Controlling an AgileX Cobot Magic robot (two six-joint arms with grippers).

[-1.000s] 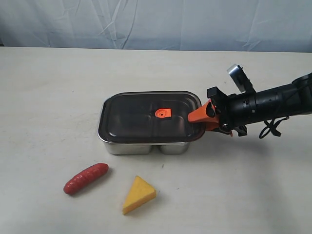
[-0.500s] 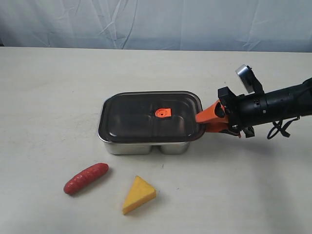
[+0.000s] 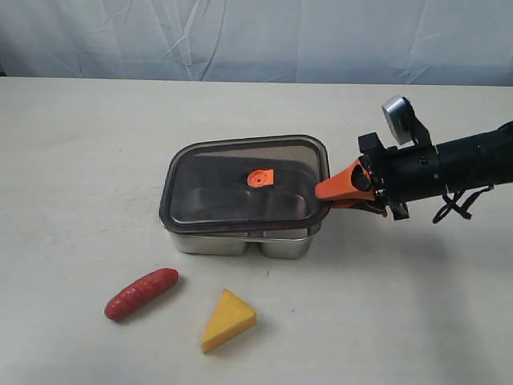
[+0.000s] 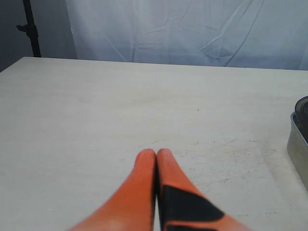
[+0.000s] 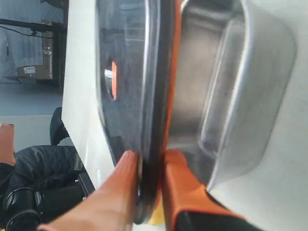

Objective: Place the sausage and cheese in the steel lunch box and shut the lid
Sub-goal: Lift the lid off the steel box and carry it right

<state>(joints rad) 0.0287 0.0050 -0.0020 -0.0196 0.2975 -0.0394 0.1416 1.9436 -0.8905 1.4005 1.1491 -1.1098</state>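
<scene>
The dark see-through lid (image 3: 240,186) hovers just above the steel lunch box (image 3: 240,241), lifted free of its rim. My right gripper (image 3: 325,192) is shut on the lid's right edge. In the right wrist view its orange fingers (image 5: 122,178) pinch the lid (image 5: 130,72) edge, with the box's bare steel compartment (image 5: 231,91) beside it. The red sausage (image 3: 141,293) and the yellow cheese wedge (image 3: 228,319) lie on the table in front of the box. My left gripper (image 4: 157,154) is shut on nothing above bare table and is not seen in the exterior view.
A white cloth backdrop (image 3: 256,36) hangs along the table's far edge. In the left wrist view a corner of the steel lunch box (image 4: 298,139) shows at the frame's side, and a dark stand (image 4: 31,29) rises behind the table.
The right gripper closed on the lid's right edge and raised it. The lid now sits higher, off the box rim, shifted slightly toward the back.
</scene>
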